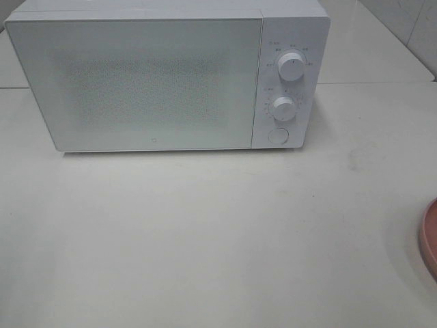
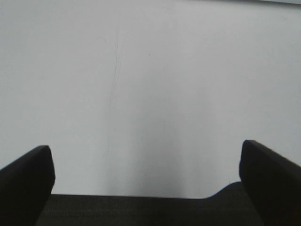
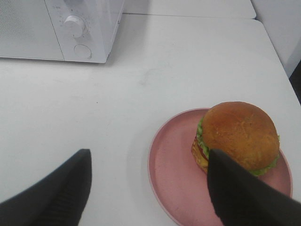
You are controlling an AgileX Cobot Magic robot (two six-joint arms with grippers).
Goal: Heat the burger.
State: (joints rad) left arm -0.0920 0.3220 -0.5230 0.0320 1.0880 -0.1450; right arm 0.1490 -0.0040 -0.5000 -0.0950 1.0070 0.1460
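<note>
The burger (image 3: 240, 134), with a glossy brown bun, green lettuce and a red layer, sits on a pink plate (image 3: 174, 165) in the right wrist view. My right gripper (image 3: 149, 157) hovers open above the table. One of its dark fingers (image 3: 244, 197) overlaps the burger's near side and the other hangs over bare table. It grips nothing. My left gripper (image 2: 146, 153) is open wide over bare white tabletop. In the exterior high view neither arm shows, the burger is out of frame, and only the plate's rim (image 1: 429, 239) appears at the right edge.
A white microwave (image 1: 150, 78) stands at the back of the table with its door shut. Two knobs (image 1: 291, 66) and a round button (image 1: 278, 135) sit on its right panel. The table's edge lies beyond the plate.
</note>
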